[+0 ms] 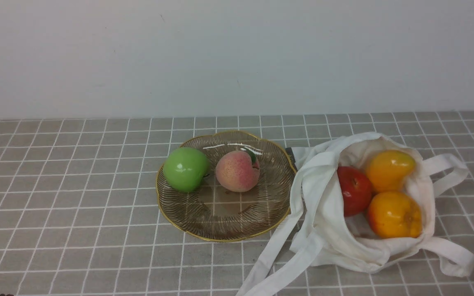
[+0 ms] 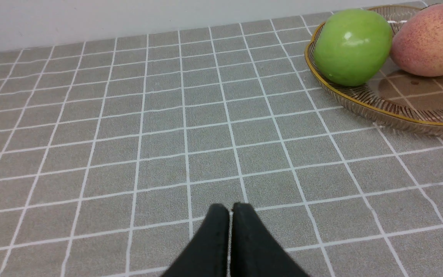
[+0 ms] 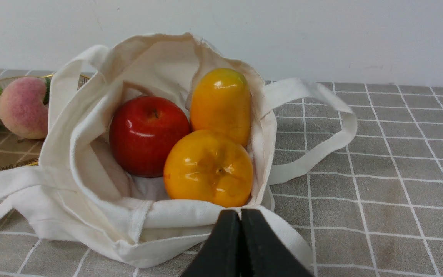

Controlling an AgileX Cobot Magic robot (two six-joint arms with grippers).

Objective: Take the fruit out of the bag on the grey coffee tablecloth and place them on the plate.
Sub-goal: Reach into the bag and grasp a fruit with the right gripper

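Front view is mostly tablecloth (image 1: 76, 205), grey with white grid lines, and everything stands on it. Biggest on it is the bag (image 1: 323, 230), slumped straight ahead of the right pincer (image 3: 240, 215), its mouth gaping toward it and its straps trailing loose on the cloth. That pincer is pressed together with nothing between its tips, which are held up in the air, short of the bag's near hem. Next in size, the plate (image 1: 220, 236) lies ahead of the left pincer (image 2: 231, 209) and off to its right, well apart from it, with bare cloth between. From the right pincer the plate lies ahead and to the left, its rim just beside the bag. The left pincer is likewise closed up, tips meeting, gripping nothing, low over the cloth. All three task fruits are inside the bag. The mango (image 1: 389, 169) is farthest from the right pincer, against the bag's back wall. The orange (image 1: 394, 214) is nearest, just beyond the hem in front of the tips. The red apple (image 1: 354, 191) is a little farther back and to the left, right beside the orange. On the plate sit a green apple (image 1: 185, 169), on the side nearer the left pincer, and a peach (image 1: 237, 170) just beside it.
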